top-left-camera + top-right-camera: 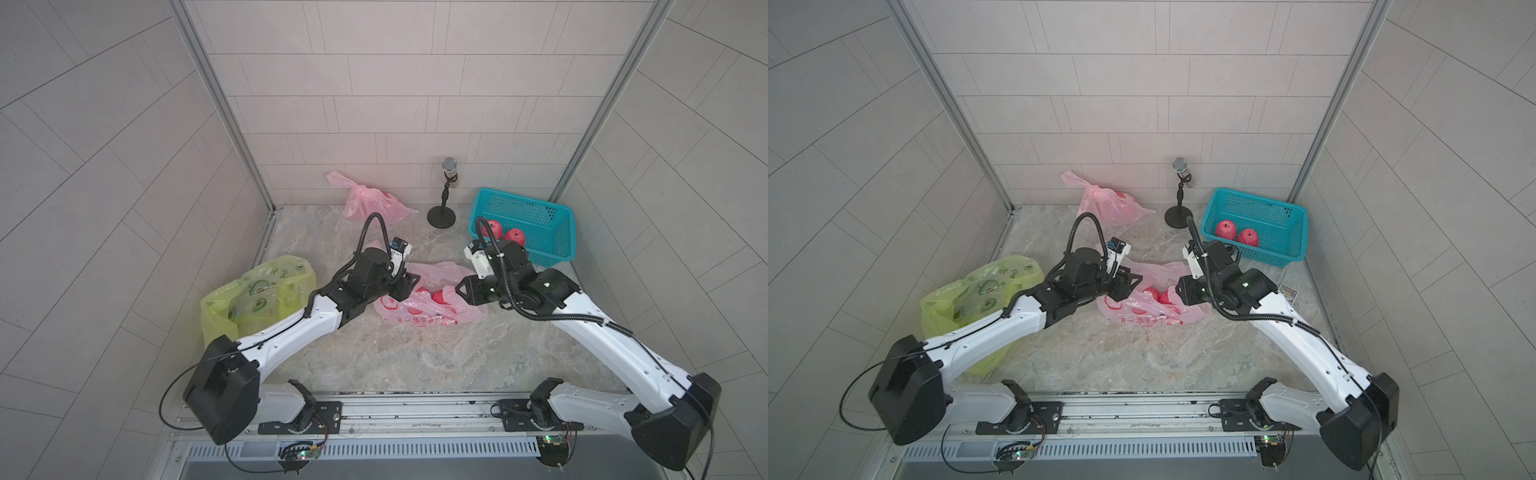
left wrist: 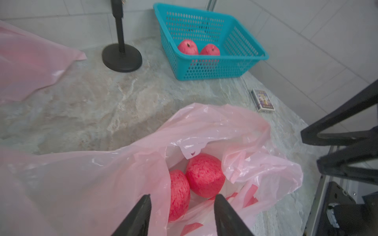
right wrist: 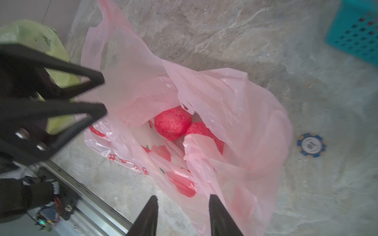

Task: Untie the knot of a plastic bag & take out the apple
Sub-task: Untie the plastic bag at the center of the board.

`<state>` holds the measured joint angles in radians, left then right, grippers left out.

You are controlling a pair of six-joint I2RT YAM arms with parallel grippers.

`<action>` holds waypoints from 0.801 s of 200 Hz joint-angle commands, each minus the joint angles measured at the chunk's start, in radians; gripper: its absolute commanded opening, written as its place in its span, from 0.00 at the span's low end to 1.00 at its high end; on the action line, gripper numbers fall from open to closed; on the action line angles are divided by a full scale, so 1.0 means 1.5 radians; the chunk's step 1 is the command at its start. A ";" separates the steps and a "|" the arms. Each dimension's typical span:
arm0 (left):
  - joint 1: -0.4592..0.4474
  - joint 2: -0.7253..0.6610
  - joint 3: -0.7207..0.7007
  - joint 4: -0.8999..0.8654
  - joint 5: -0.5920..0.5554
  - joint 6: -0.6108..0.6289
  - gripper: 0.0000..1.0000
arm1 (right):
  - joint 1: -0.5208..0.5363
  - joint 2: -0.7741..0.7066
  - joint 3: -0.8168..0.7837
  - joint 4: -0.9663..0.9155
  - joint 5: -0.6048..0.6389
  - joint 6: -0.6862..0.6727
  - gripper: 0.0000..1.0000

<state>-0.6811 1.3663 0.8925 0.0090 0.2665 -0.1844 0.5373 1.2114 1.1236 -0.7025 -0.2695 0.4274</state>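
A pink plastic bag (image 1: 419,309) (image 1: 1142,311) lies mid-table between both arms. Its knot is out of view and its mouth gapes open. Two red apples sit inside, one (image 2: 204,175) (image 3: 172,122) in plain sight, the other (image 2: 179,194) (image 3: 200,130) partly under the film. My left gripper (image 1: 409,282) (image 2: 182,197) is open at the bag's left side, jaws apart over the mouth with film and an apple between them. At the bag's right edge my right gripper (image 1: 459,286) (image 3: 183,197) is open, its jaws straddling the rim without pinching it.
A teal basket (image 1: 552,245) at the back right holds two red apples (image 1: 494,227). A microphone stand (image 1: 442,216) and another pink bag (image 1: 374,203) stand at the back. A green bag (image 1: 257,299) is at the left. A card box (image 2: 263,101) and poker chip (image 3: 311,145) lie nearby.
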 commanded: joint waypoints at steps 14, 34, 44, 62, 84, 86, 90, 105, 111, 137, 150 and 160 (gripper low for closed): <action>-0.026 0.035 -0.020 -0.007 0.010 0.012 0.51 | -0.002 0.103 -0.005 0.122 -0.077 -0.002 0.29; -0.028 0.043 -0.037 -0.053 -0.038 0.006 0.47 | -0.016 0.139 -0.010 0.117 -0.079 0.001 0.25; -0.028 0.043 -0.034 -0.093 -0.064 0.001 0.42 | -0.028 0.136 -0.027 0.106 -0.070 0.015 0.21; -0.028 0.043 -0.028 -0.160 -0.100 -0.015 0.35 | -0.048 0.097 -0.088 0.102 -0.020 0.047 0.17; -0.027 0.074 -0.048 -0.167 -0.155 -0.056 0.35 | -0.088 0.069 -0.146 0.111 0.037 0.062 0.18; -0.027 0.078 -0.048 -0.170 -0.162 -0.059 0.35 | -0.092 0.069 -0.149 0.111 0.039 0.062 0.18; -0.024 0.087 -0.045 -0.175 -0.171 -0.063 0.35 | -0.102 0.072 -0.152 0.113 0.043 0.062 0.18; -0.020 0.123 -0.032 -0.181 -0.183 -0.064 0.35 | -0.133 0.094 -0.153 0.114 0.057 0.060 0.20; -0.020 0.138 -0.027 -0.182 -0.191 -0.062 0.36 | -0.147 0.106 -0.152 0.114 0.057 0.059 0.20; -0.007 0.203 -0.011 -0.187 -0.204 -0.064 0.37 | -0.191 0.154 -0.172 0.146 0.057 0.059 0.25; 0.001 0.222 -0.010 -0.189 -0.213 -0.071 0.40 | -0.200 0.171 -0.181 0.162 0.054 0.061 0.27; 0.012 0.229 -0.017 -0.182 -0.210 -0.081 0.40 | -0.203 0.180 -0.188 0.174 0.057 0.062 0.27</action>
<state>-0.6968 1.6737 0.8627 -0.2298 0.0040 -0.2653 0.2470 1.4479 0.8692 -0.4801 -0.2157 0.5064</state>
